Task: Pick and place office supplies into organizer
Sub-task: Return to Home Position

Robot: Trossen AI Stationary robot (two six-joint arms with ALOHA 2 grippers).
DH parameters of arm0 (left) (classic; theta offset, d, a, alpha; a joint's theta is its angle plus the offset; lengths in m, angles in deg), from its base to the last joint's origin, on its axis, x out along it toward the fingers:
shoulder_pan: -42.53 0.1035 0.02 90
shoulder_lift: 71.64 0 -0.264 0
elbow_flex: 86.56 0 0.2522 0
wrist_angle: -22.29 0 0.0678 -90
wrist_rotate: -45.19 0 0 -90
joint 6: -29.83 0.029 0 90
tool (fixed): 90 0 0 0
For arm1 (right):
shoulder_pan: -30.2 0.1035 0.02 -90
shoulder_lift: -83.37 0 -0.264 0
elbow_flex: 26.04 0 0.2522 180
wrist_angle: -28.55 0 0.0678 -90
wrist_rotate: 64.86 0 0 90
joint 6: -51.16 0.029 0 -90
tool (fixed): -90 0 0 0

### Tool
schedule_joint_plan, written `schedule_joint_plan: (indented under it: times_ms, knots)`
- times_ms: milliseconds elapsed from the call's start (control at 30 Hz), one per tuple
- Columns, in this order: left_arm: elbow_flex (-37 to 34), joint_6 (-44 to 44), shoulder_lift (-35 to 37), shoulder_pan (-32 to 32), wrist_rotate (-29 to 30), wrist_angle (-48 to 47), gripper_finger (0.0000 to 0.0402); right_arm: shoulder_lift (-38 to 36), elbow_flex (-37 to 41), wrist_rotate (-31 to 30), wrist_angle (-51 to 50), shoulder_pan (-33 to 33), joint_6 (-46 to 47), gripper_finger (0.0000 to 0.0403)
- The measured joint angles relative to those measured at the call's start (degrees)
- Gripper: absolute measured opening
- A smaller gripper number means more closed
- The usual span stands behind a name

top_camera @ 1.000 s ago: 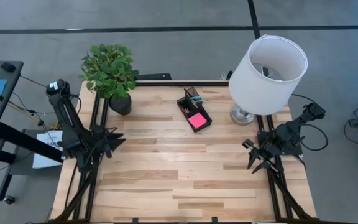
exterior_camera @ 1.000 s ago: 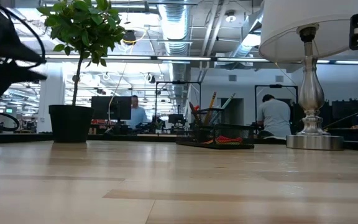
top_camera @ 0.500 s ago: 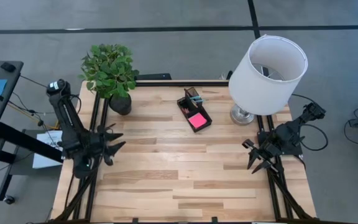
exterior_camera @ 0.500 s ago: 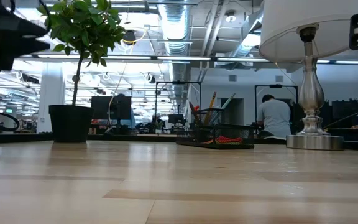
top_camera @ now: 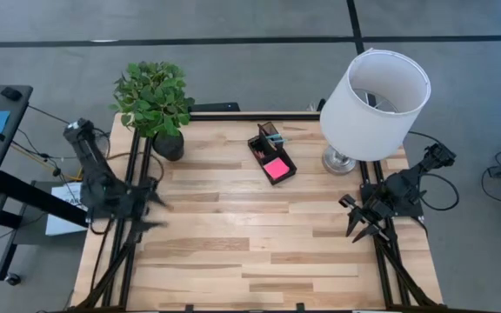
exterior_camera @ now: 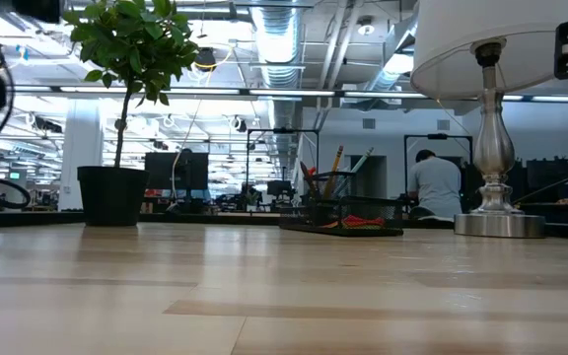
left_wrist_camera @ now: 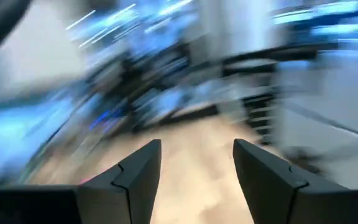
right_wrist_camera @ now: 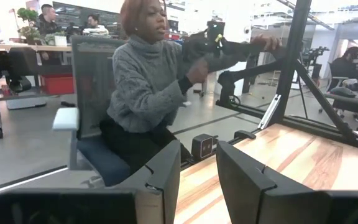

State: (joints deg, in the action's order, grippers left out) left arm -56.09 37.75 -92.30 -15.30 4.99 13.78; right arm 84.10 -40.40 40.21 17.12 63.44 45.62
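Left end effector (left_wrist_camera: pixel 197 149) at the left side, fingers (left_wrist_camera: pixel 140 171) apparently parted; right end effector (right_wrist_camera: pixel 197 154) at the right, fingers parted.

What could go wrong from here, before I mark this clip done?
1. The left tool, open, hangs at the left edge of the table near the plant; a wide swing might brush its leaves or pot.
2. The pencil and pens stand tall in the organizer; a knock could spill them.
3. A person sits close beyond the right tool.
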Motion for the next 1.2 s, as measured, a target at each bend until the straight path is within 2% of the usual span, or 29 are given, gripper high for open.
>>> schedule_joint_plan:
  times_ms: [67,100,167,300,467,633,833,1000,1200]
  knots:
    - [-0.02,9.33,0.3,4.83,-19.82,3.53,0.0194,0.0,0.0,0.0,0.0,0.0,0.0,0.0098]
    - [-0.02,10.61,0.29,7.05,-28.55,4.1,0.0194,0.0,0.0,0.0,0.0,0.0,0.0,0.0098]
    - [-0.12,7.38,0.3,10.91,-38.69,2.84,0.0194,0.0,0.0,0.0,0.0,0.0,0.02,0.0098]
    - [-4.17,-3.84,1.07,16.05,-39.36,5.88,0.0194,0.0,0.0,0.0,0.0,0.0,0.02,0.0098]
    - [-12.85,-4.51,3.98,18.84,-49.52,14.1,0.0194,0.0,0.0,0.0,0.0,0.0,0.01,0.0098]
    - [-16.09,-8.83,6.24,18.94,-50.7,15.99,0.0194,0.0,0.0,0.0,-0.02,0.0,0.02,0.0098]
    - [-16.09,-9.56,9.06,18.94,-54.06,8.03,0.0194,0.0,0.0,0.0,-0.02,0.0,0.02,0.0098]
    - [-16.11,-13.6,15.86,18.94,-53.84,-2.74,0.0194,0.0,0.0,0.01,-0.02,0.0,0.0,0.0098]
    - [-16.11,-13.78,20.58,18.94,-53.44,-2.75,0.0194,0.0,0.0,0.01,-0.02,0.0,0.01,0.0098]
